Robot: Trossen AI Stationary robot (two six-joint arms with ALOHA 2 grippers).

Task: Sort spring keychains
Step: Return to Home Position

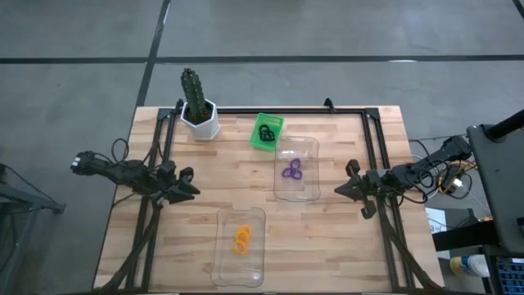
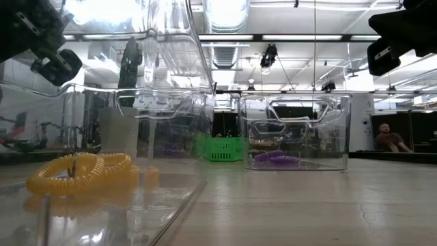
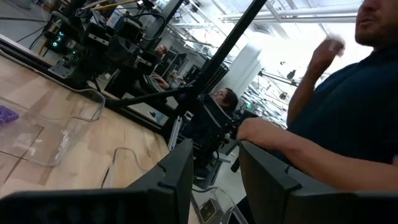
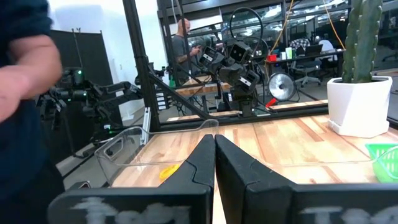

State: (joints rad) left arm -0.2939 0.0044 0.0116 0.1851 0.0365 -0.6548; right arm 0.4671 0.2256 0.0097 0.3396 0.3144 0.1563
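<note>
On the bare wooden table (image 1: 327, 238) sorting looks done, with orange coiled spring keychains (image 1: 241, 240) in the near clear plastic tray (image 1: 219, 270), purple keychains (image 1: 292, 170) in the far clear tray (image 1: 309, 190), black keychains (image 1: 265, 132) in the small green bin (image 1: 278, 124), and the left gripper (image 1: 190, 187) part open at the left, the right gripper (image 1: 342, 189) pinched empty at the right.

I can read no word, number, brand or sign anywhere in my views. The one thing that looks like lettering is a row of pale marks on the dark body just below my right hand (image 4: 214, 140), and it is too blurred to make out. The clear trays (image 1: 296, 168), the green bin (image 1: 266, 133) and the table (image 1: 344, 238) show me no legible print.
</note>
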